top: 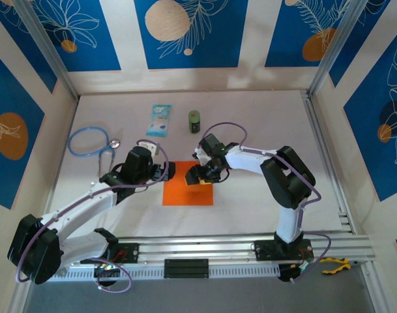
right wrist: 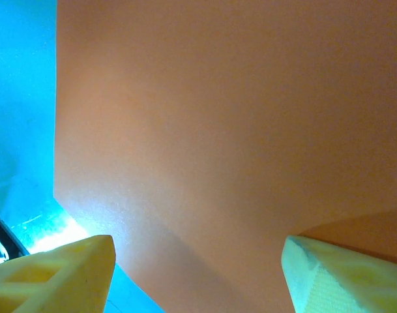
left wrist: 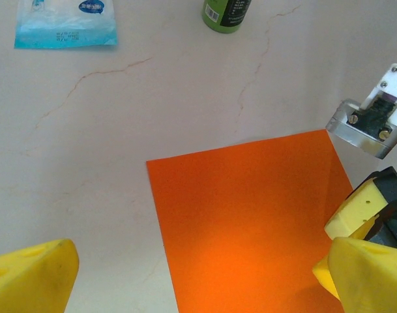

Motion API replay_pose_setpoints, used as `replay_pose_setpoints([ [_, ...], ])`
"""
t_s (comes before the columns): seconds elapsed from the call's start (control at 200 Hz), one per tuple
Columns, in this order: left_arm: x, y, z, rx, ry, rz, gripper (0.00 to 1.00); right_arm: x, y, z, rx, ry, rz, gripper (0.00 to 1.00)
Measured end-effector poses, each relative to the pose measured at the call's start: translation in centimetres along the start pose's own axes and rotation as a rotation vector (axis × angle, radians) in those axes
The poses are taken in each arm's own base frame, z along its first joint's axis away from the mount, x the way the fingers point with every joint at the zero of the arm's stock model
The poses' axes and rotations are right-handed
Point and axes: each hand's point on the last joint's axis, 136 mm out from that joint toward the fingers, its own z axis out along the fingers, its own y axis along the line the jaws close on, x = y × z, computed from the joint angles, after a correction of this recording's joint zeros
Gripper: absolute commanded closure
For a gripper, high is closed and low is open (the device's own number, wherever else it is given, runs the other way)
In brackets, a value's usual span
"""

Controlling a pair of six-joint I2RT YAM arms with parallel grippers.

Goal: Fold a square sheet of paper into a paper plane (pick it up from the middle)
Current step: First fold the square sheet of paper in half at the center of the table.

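Note:
The square sheet of paper [top: 187,193] is bright orange and lies flat and unfolded on the pale table. My left gripper [top: 167,173] hovers at its far-left corner, open. In the left wrist view the sheet [left wrist: 250,222] spreads between its wide yellow fingertips [left wrist: 32,277]. My right gripper [top: 200,177] is low over the sheet's far-right part, open. In the right wrist view the orange sheet [right wrist: 218,130] lies very close under it, and its fingertips [right wrist: 61,274] stand apart with nothing held. One right finger [left wrist: 356,212] touches the sheet's right edge. The paper plane is out of view.
A light-blue packet [top: 159,120] and a small green can [top: 195,121] sit at the back, beyond the sheet. A blue stethoscope [top: 90,142] lies at the left. The aluminium rail [top: 237,248] runs along the near edge, with yellow-handled pliers [top: 335,264] at its right end.

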Motion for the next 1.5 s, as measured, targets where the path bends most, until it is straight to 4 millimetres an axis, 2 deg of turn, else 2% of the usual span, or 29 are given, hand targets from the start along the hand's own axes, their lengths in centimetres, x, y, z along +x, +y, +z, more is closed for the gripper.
replay_pose_setpoints([
  [0.155,0.1,-0.1,0.1,-0.003,0.026,-0.002,0.1,0.7,-0.1,-0.9,-0.011,-0.039,0.026,0.29],
  [0.295,0.1,-1.1,0.9,0.017,0.104,-0.029,0.15,1.2,-0.9,-3.7,0.008,-0.148,0.087,0.26],
  [0.42,0.2,-2.3,2.2,0.031,0.215,-0.047,0.15,0.8,-2.8,-7.1,0.098,-0.297,0.142,0.17],
  [0.44,0.3,-2.6,2.4,0.032,0.235,-0.045,0.15,0.8,-3.1,-7.6,0.113,-0.324,0.155,0.14],
  [0.485,0.5,-3.0,2.8,0.025,0.274,-0.047,0.15,0.8,-3.7,-8.8,0.143,-0.374,0.165,0.0],
  [0.595,1.7,-3.9,3.8,0.008,0.362,-0.048,0.15,1.5,-5.2,-10.9,0.176,-0.465,0.235,0.01],
  [0.74,3.4,-5.7,4.9,-0.027,0.467,-0.048,0.14,1.9,-8.5,-13.0,0.116,-0.542,0.38,0.01],
  [0.845,4.1,-6.9,6.1,-0.057,0.517,-0.05,0.14,2.7,-9.9,-13.0,0.06,-0.551,0.441,0.01],
  [0.99,4.8,-7.8,7.5,-0.108,0.57,-0.042,0.13,3.7,-8.7,-12.6,0.008,-0.532,0.412,0.01],
  [1.176,6.2,-7.5,8.3,-0.167,0.63,-0.046,0.13,3.5,-7.1,-13.1,-0.037,-0.548,0.355,0.01],
  [1.501,8.0,-7.2,9.3,-0.225,0.693,-0.077,0.11,3.9,-6.6,-12.5,-0.041,-0.534,0.322,0.01],
])
